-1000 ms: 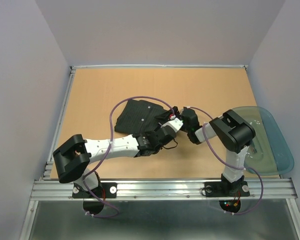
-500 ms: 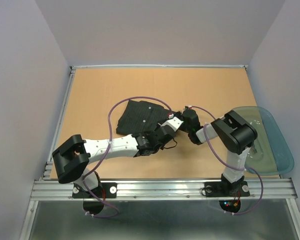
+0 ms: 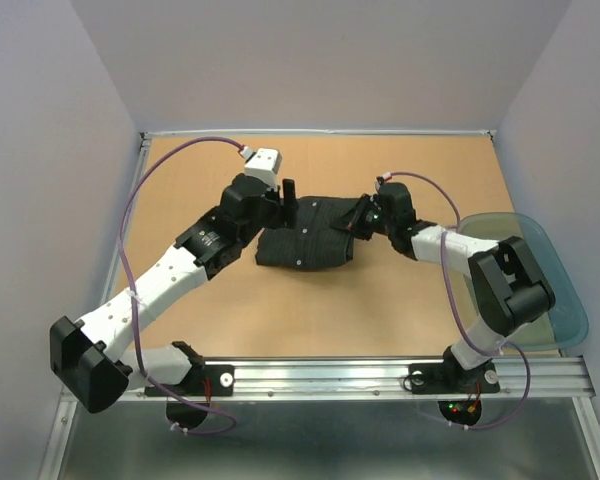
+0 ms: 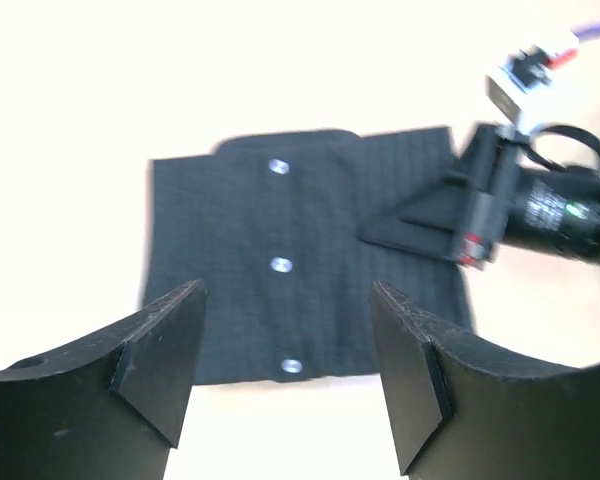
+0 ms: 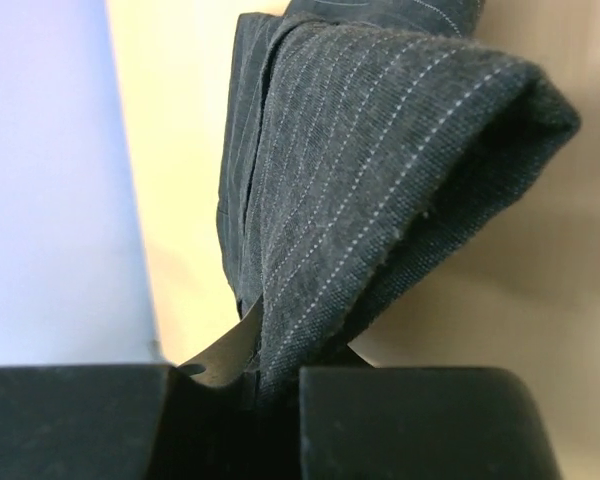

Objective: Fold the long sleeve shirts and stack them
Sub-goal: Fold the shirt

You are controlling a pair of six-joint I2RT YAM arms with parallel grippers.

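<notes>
The shirt (image 3: 305,240) lies at the centre of the table (image 3: 400,320) as a compact dark rectangle, its row of white buttons (image 4: 278,265) facing up. The right gripper (image 3: 362,218) is clamped on the shirt's right edge. In the right wrist view, pinstriped cloth is pinched between its fingers and pulled up into a peaked flap. The left gripper (image 3: 282,205) hovers over the upper left part of the shirt with its jaws spread and nothing between them. A teal tray (image 3: 555,300) sits at the right edge of the frame.

The step in hand appears to be lifting the folded bundle to move it away. To do it well, the right gripper should probably lift the whole bundle by its pinched edge and carry it to the right, so the thin cloth lays down flat instead of bunching. The left gripper could keep clear of the left edge to let the whole bundle move. Letting go is safest once the edges line up.
</notes>
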